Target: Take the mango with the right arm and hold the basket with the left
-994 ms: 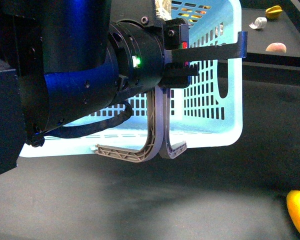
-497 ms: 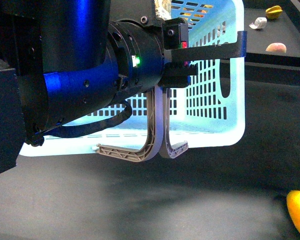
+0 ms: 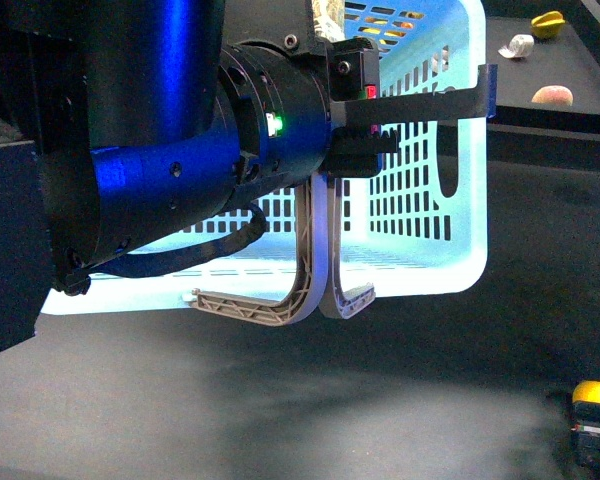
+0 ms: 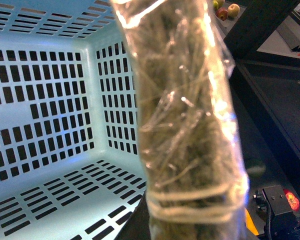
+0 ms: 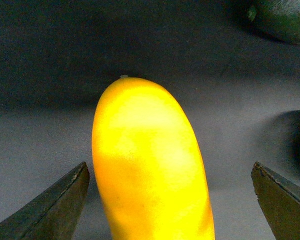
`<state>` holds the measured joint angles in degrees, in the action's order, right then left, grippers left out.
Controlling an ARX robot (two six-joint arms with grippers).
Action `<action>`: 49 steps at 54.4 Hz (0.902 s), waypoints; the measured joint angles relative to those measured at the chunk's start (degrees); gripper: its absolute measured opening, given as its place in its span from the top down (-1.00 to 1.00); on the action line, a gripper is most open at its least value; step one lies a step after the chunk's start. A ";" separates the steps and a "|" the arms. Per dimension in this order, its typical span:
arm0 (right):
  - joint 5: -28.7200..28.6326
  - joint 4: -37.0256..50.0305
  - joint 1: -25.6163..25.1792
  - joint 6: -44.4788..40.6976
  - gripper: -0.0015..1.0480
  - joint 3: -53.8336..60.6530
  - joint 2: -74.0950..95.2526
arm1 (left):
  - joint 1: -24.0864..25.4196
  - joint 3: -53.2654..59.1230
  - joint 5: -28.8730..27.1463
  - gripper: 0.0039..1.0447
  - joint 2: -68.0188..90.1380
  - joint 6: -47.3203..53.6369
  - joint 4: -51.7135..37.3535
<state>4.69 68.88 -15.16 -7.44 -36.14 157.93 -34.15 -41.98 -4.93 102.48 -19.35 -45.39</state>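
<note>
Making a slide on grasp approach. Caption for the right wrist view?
Open right gripper straddles the yellow mango lying on the dark table, fingers not touching it.

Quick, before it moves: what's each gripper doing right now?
Left gripper: seems closed on the basket.
Right gripper: open, jaws either side of the mango.

The dark flat fingers (image 5: 55, 210) of my right gripper stand wide apart, with bare dark table (image 5: 50, 125) free on either side of the smooth yellow mango (image 5: 150, 165). A dark green rounded thing (image 5: 285, 20) lies well apart. My bulky glossy black left arm (image 3: 160, 150) blocks the near wall of the light blue slotted plastic basket (image 3: 420, 190).
</note>
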 joint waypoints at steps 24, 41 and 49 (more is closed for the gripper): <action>1.29 -0.39 1.49 1.53 -0.84 -1.09 1.95 | 0.00 0.00 0.00 0.91 0.00 0.02 0.00; 1.97 -0.76 0.70 1.49 -0.57 -1.84 3.52 | 0.00 0.00 0.00 0.91 0.00 0.00 0.00; 1.95 -0.74 0.02 1.42 -0.28 -2.08 3.72 | 0.00 0.00 0.00 0.91 0.00 0.02 0.00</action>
<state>6.63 68.14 -15.14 -6.02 -38.22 161.64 -34.15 -41.98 -4.93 102.48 -19.33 -45.39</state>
